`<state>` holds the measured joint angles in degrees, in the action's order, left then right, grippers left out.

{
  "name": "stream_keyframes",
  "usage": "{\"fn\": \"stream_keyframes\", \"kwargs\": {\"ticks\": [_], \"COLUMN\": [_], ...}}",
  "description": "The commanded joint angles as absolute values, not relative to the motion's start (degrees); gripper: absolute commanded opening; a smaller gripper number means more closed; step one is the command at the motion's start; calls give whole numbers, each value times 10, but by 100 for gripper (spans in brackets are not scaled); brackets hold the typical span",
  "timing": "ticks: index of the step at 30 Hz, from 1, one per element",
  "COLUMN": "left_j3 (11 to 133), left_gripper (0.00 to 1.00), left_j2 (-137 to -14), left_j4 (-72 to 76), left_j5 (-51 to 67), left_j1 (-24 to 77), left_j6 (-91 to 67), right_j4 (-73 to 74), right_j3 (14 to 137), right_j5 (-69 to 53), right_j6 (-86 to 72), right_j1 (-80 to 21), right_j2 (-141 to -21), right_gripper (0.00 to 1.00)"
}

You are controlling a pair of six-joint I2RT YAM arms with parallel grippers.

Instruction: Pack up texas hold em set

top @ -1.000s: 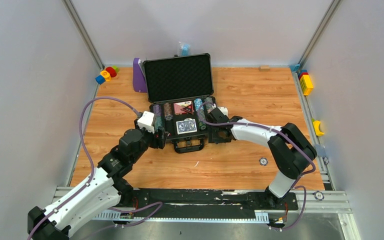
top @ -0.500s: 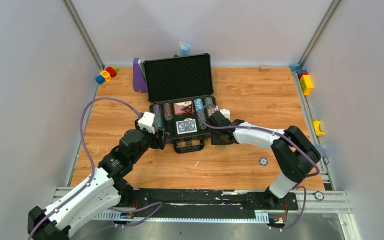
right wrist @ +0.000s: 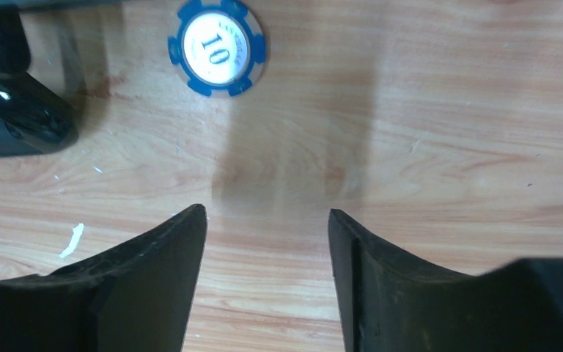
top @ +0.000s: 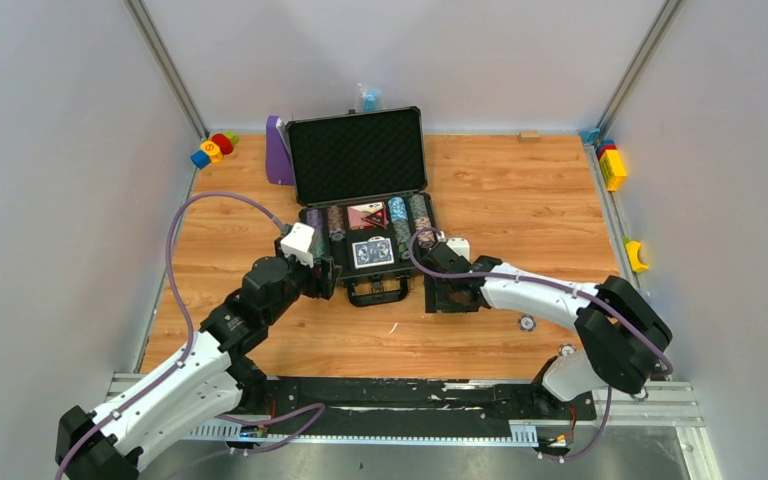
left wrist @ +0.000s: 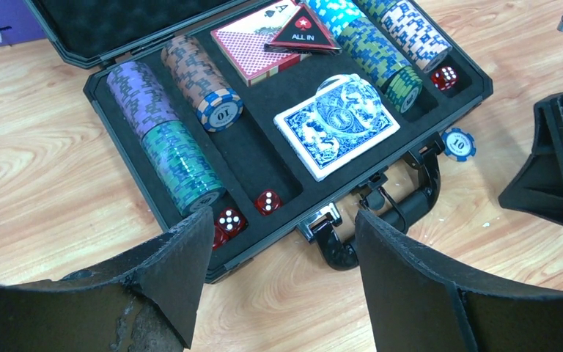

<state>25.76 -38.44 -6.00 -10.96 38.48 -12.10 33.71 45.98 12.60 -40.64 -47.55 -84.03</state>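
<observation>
Retreating: right pincer (right wrist: 267, 213) off briefcase (left wrist: 253, 150); parted, empty, near blue chip (right wrist: 218, 48) | left pincer (left wrist: 282, 215) unmoved; wide

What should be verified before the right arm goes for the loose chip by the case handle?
1. The chip lies flat on the table, apart from the handle: ok.
2. The right gripper is open and empty: ok.
3. The right gripper is centred on the chip: not ok, the chip lies ahead and leftward.
4. The lid is up: ok.
5. The case has free slot room: ok.
6. The left gripper is open, away from the chip: ok.
</observation>
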Motion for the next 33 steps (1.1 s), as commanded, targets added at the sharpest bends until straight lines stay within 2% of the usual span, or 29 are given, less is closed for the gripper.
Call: {"fn": "stream_keyframes", "kwargs": {"ticks": [1,3,7,13,18,26,33], "left_j3": [257,249,223,206,206,206,206], "left_gripper": [79,80,80,80,80,80,80], "left_j2": [-377,-369,-346,-323,-326,-325,-326], "left_j4": [-26,-19,4,21,23,22,22], "left_j5": [-104,-103,-100,-99,-97,-97,-96], "left_j1": [382,381,382,382,382,382,382], "left_j6": [-107,-99,-86,-82,-80,-79,-79], "right_j4": [293,237,172,158,127,169,252], "right_j3": [495,490,500,524,515,500,493], "right_j5": [174,192,221,253,245,201,176], "right_j6": [-386,-372,-353,-351,-340,-347,-387], "right_j1": [-475,-474,-468,-450,-436,-442,-478], "right_j2": [-851,-860,-901,-960,-976,-942,-904], "right_gripper": [67,71,71,62,57,41,39]}}
